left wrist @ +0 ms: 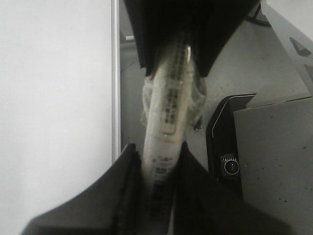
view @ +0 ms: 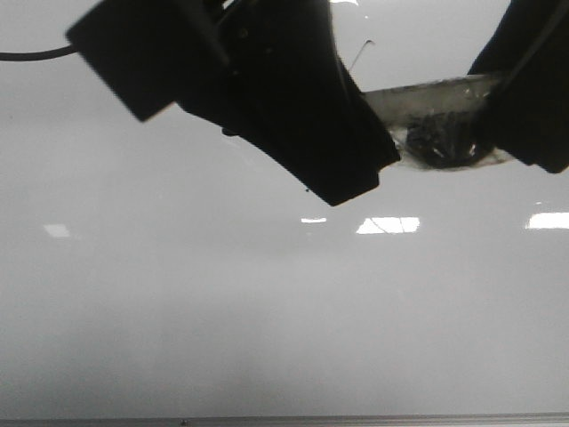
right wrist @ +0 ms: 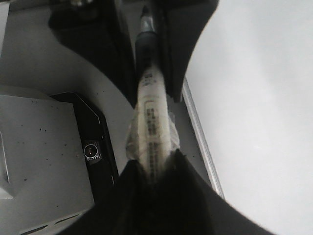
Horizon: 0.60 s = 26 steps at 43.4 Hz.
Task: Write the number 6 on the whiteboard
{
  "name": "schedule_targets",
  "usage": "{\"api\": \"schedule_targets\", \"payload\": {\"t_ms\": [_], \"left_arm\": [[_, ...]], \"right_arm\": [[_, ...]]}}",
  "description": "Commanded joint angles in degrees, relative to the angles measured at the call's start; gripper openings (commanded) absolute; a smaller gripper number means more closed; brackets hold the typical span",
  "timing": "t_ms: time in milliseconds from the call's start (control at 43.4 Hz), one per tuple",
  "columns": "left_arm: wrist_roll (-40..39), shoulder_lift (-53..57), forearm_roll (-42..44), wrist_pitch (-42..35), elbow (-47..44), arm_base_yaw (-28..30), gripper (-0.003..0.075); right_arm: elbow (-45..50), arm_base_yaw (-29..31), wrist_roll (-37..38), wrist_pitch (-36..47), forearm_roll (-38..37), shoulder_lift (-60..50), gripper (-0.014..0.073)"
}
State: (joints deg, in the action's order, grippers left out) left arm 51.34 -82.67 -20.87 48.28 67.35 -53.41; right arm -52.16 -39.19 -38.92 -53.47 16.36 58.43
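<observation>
The whiteboard (view: 267, 302) is a glossy pale board that fills the front view. A thin dark curved strand (view: 360, 53) shows in front of it beside my left gripper; I cannot tell whether the number 6 is on the board. A pale marker (view: 436, 98) with printed text and clear wrap spans between both grippers. My left gripper (view: 373, 133) is shut on the marker (left wrist: 164, 147). My right gripper (view: 507, 98) is shut on the same marker (right wrist: 151, 122), whose dark end (right wrist: 146, 29) reaches into the left gripper. Both hang above the board's far part.
The board's metal edge strip (view: 267, 420) runs along the near side and shows in the wrist views (left wrist: 115, 73) (right wrist: 200, 137). Beyond it lie a grey surface (left wrist: 274, 161) and a black camera housing (left wrist: 230, 165) (right wrist: 91, 151). Bright light reflections (view: 388, 225) lie on the board.
</observation>
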Motion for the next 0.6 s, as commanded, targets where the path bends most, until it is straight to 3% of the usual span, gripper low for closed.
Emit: {"api": "schedule_targets", "payload": {"t_ms": [0, 92, 184, 299, 392, 576], "left_arm": [[-0.86, 2.56, -2.45, -2.73, 1.90, -0.43, 0.0071], [-0.86, 2.56, -2.34, -2.85, 1.90, -0.43, 0.0052], [-0.86, 2.56, -1.77, -2.85, 1.90, -0.43, 0.0027], [-1.73, 2.66, 1.36, -1.88, 1.90, -0.43, 0.0000], [-8.90, 3.48, 8.95, -0.24, 1.90, 0.65, -0.0021], [-32.34, 7.18, 28.33, 3.98, 1.90, 7.05, -0.0020]], "right_arm": [[-1.46, 0.15, 0.05, 2.77, 1.01, -0.98, -0.0039], [-1.46, 0.15, 0.05, 2.77, 1.01, -0.98, 0.0106], [-1.46, 0.15, 0.11, 2.63, 1.01, -0.98, 0.0350], [-1.46, 0.74, 0.45, 2.03, 0.95, -1.19, 0.0554], [-1.99, 3.27, 3.75, 0.43, -0.94, -3.01, 0.0593], [-2.34, 11.20, 12.76, -0.22, -5.80, -8.09, 0.0592]]}}
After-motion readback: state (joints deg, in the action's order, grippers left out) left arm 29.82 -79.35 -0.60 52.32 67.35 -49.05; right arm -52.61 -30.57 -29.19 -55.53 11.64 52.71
